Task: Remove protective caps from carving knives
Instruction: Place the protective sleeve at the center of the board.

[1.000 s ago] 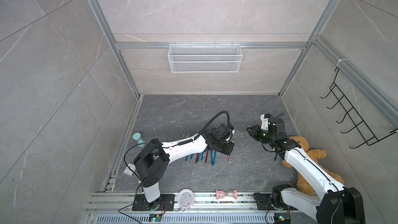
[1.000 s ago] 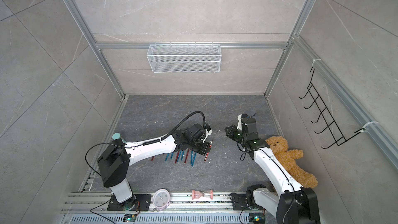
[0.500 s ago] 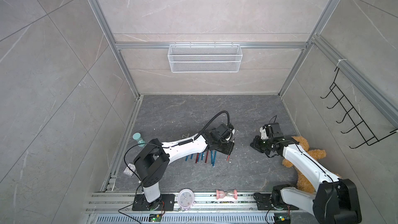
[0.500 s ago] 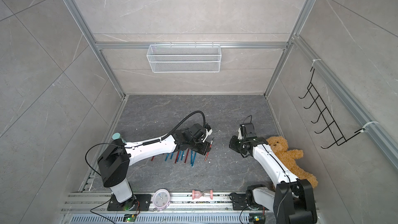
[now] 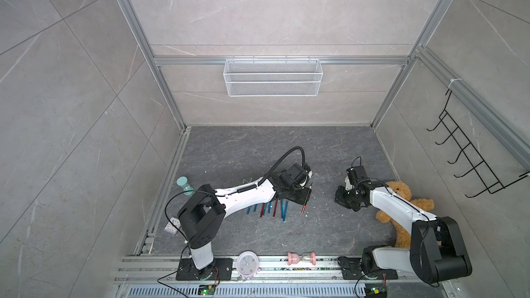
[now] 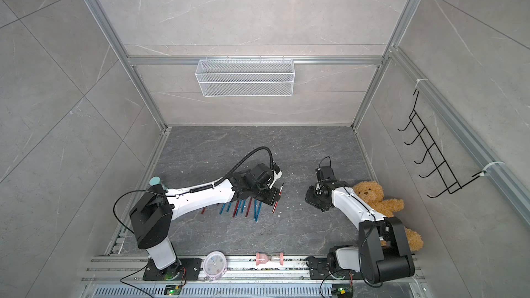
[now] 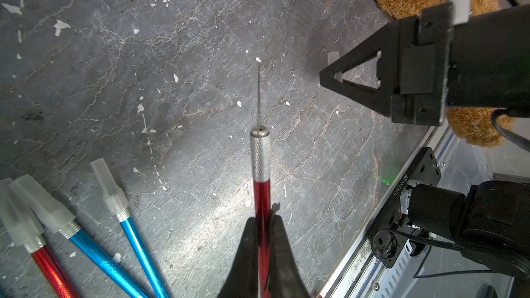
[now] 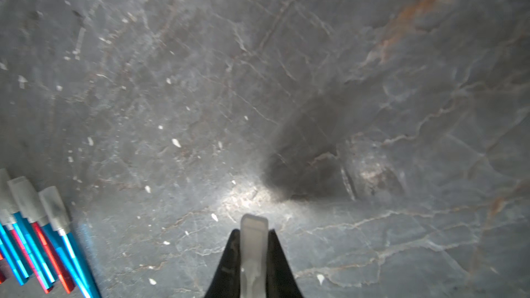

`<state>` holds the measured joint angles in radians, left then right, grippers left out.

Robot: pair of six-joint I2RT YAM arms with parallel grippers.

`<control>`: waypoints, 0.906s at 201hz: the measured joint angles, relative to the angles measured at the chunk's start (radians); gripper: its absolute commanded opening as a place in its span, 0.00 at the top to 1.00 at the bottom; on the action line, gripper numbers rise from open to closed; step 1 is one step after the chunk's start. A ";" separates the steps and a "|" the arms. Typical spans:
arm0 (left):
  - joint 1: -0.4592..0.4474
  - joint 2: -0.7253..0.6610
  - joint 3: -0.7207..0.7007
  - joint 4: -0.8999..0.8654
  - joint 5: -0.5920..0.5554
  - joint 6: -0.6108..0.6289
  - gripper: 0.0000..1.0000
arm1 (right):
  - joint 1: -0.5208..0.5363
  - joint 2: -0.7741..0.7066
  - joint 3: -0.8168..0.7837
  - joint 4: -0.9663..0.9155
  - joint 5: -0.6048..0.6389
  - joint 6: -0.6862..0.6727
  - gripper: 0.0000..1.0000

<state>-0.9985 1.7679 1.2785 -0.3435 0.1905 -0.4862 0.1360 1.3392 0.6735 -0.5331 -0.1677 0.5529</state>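
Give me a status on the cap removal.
Done: the red carving knife in the left end effector shows a bare blade. In hand: the right end effector grips a loose protective cap, not yet set down. Left: at least three knives on the floor still wear caps.

Shows one red carving knife gripped by its handle, thin silver tip bare, one translucent protective cap held well apart, and red and blue capped knives lying fanned nearby.
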 measured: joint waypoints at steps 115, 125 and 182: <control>0.005 0.000 -0.002 0.005 0.004 0.000 1.00 | 0.000 0.035 -0.047 0.053 -0.003 0.012 0.79; 0.005 0.000 -0.002 0.005 0.004 0.000 1.00 | 0.000 0.034 -0.048 0.059 -0.004 0.014 0.77; 0.005 0.000 -0.002 0.005 0.003 0.000 1.00 | 0.000 0.033 -0.048 0.074 -0.015 0.023 0.69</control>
<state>-0.9939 1.7679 1.2770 -0.3386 0.1940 -0.4862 0.1360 1.3724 0.6254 -0.4587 -0.1829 0.5755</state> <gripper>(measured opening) 0.073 0.300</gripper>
